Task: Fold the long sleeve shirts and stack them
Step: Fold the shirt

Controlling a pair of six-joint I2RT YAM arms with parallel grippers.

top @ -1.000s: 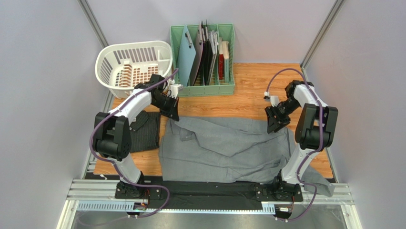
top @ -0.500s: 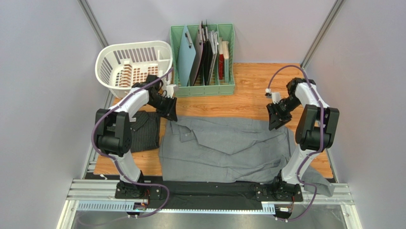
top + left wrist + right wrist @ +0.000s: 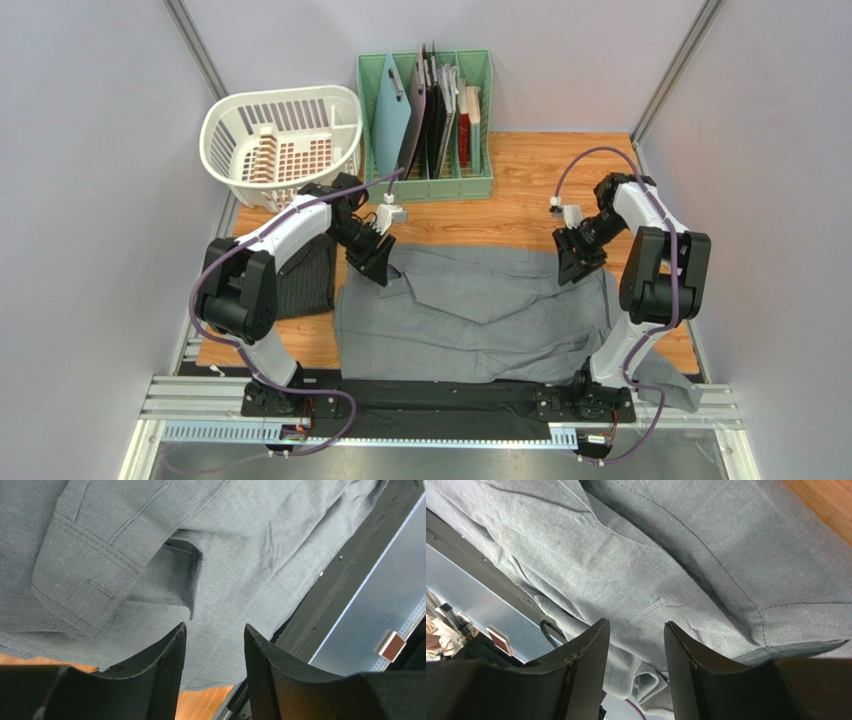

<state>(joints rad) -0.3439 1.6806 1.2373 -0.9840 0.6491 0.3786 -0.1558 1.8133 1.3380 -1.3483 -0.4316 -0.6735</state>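
Jaws spread on both arms, nothing pinched; left jaws hang over the far-left corner of the grey shirt (image 3: 480,305), right jaws over its far-right corner; can't tell if either touches cloth. Grey shirt lies flat across mid counter (image 3: 520,205), near edge draped over the front rail (image 3: 440,395); dark shirt (image 3: 310,280) sits folded just beside it on the left.

Looks like a far-edge pick for the next fold; I'd drop both sides evenly, pinch all layers at each corner, lift together, keep the edge taut so the crease runs straight; stay off the dark shirt.

Hard to read: stitched flap (image 3: 82,587) in left wrist view, cuff or pocket, unclear; collar hidden under left arm (image 3: 290,225) from above; cloth hanging past the rail at right partly blocked; dark shirt half covered, though its stripes show.
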